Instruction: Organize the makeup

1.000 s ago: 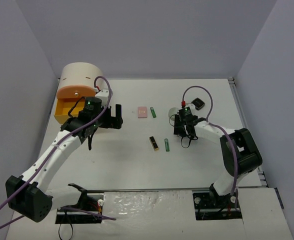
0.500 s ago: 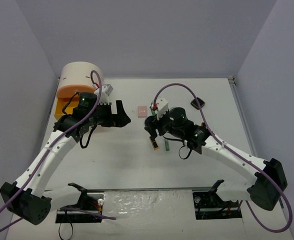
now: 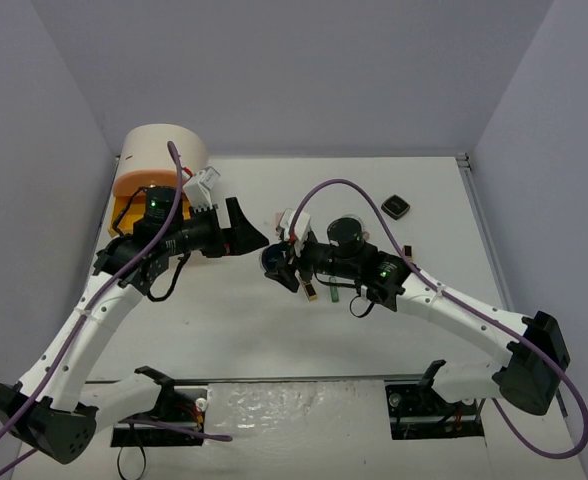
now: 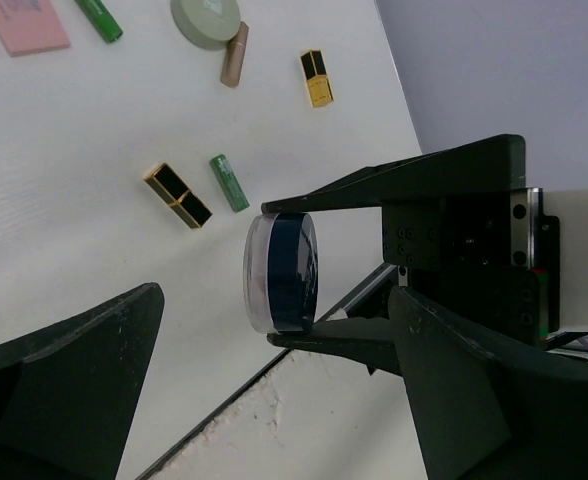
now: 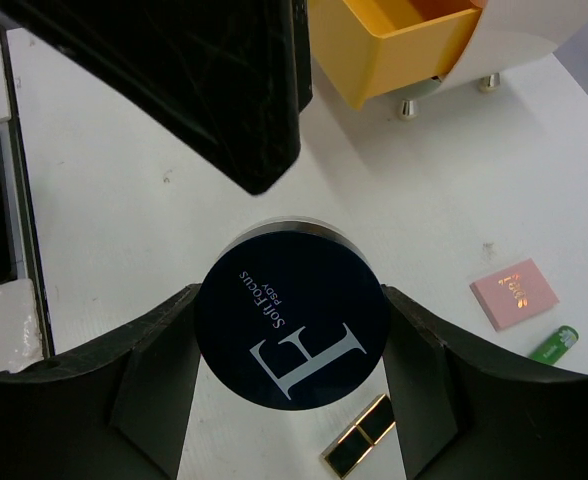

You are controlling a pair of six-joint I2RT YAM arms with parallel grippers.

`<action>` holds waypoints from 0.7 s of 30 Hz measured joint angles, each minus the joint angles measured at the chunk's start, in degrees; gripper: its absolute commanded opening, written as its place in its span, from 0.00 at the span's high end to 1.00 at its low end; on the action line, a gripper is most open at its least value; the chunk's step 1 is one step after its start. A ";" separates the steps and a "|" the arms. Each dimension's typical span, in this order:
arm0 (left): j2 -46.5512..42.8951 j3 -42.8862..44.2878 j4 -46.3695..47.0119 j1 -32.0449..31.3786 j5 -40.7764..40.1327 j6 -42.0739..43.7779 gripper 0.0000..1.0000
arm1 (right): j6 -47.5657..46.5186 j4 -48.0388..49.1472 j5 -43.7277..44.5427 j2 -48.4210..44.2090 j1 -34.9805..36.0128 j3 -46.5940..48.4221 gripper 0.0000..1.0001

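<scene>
The right gripper (image 5: 291,300) is clamped on the blue compact (image 4: 282,272), a round dark-blue piece with a clear rim. It is gripped across its edge and held off the table (image 3: 224,330), with its printed lid turned towards the right wrist camera. The left gripper (image 3: 250,232) is spread wide and nothing is held in it; its fingers (image 4: 69,375) are seen to either side of the compact and apart from it.

On the table beyond, a gold-black tube (image 4: 178,196) and a green tube (image 4: 229,182) are laid just beside each other. Farther off are found a pink square compact (image 4: 24,25), a second green tube (image 4: 99,18), a round sage compact (image 4: 207,20), a rose-gold tube (image 4: 235,55) just beside it, and another gold-black tube (image 4: 317,78). The black square compact (image 3: 395,207) is set well apart, towards the far right. Behind the left arm, the cream drum box (image 3: 164,150) is seen with its yellow drawer (image 5: 394,45) pulled open.
</scene>
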 measured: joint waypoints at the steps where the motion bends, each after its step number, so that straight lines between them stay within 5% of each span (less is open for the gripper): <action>1: -0.01 -0.65 0.33 -0.18 0.27 -0.56 0.11 | -0.14 0.09 -0.31 0.13 0.05 0.23 0.92; 5: 0.30 -2.90 0.97 -1.38 0.74 -2.13 0.18 | -0.39 1.04 -0.94 0.92 0.40 0.81 0.91; 12: 1.54 -3.54 2.26 -3.04 0.48 -3.32 0.51 | -0.39 1.39 -1.32 1.71 0.43 0.94 0.90; 21: 1.69 -4.45 3.57 -4.16 -1.71 -3.91 0.72 | -0.36 1.96 -1.32 2.02 0.48 0.96 0.89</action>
